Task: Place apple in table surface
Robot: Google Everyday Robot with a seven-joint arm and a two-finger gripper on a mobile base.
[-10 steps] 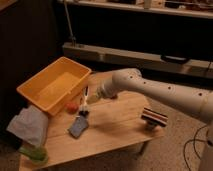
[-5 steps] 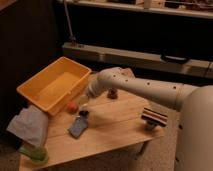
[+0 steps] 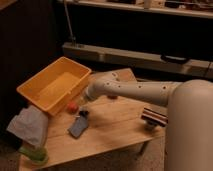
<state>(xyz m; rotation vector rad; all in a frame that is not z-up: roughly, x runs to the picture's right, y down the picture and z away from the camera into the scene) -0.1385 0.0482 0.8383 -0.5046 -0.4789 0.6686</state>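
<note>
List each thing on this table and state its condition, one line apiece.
Table: standing level, holding the things below.
Bin: upright on the table, open, nothing visible inside.
Pincer: low over the table, beside the bin.
Apple: resting on the table, right by the pincer and bin.
Pad: lying flat on the table.
Cloth: crumpled at the table's end by the bin.
</note>
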